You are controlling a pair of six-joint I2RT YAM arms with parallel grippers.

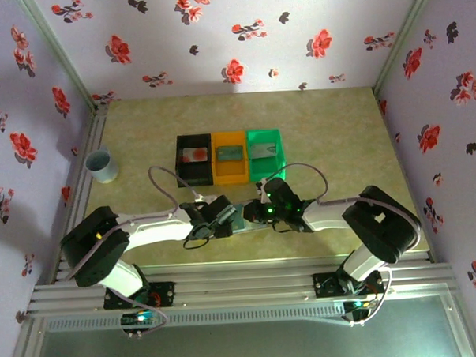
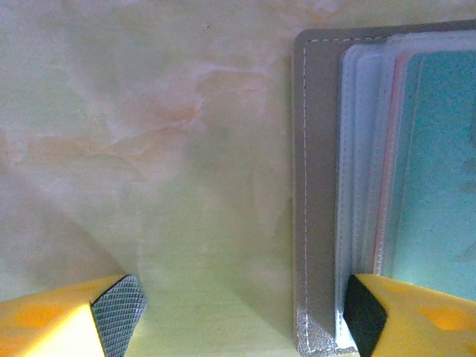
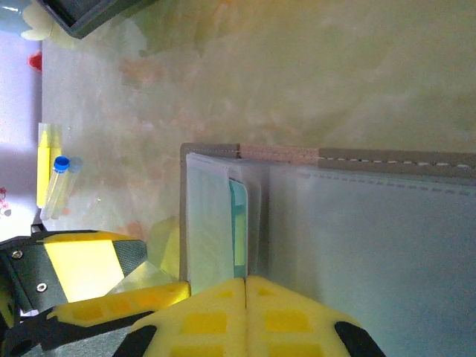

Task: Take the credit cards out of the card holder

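Note:
The blue-grey card holder [image 1: 238, 219] lies open on the table between both grippers. In the left wrist view its stitched grey cover [image 2: 312, 186] and clear sleeves show, with a teal credit card [image 2: 439, 171] under them. My left gripper [image 2: 242, 312] is open; its right fingertip [image 2: 364, 316] rests on the sleeves' corner and its left fingertip [image 2: 115, 309] is over bare table. My right gripper [image 3: 245, 294] is shut, seemingly on the edge of the teal card [image 3: 238, 223], which stands between the sleeves [image 3: 372, 245].
Three bins stand behind the holder, each with one card inside: black [image 1: 195, 176], orange [image 1: 231, 172] and green [image 1: 278, 157]. A pale blue cup [image 1: 101, 165] sits at the far left. Flowered walls enclose the table on three sides.

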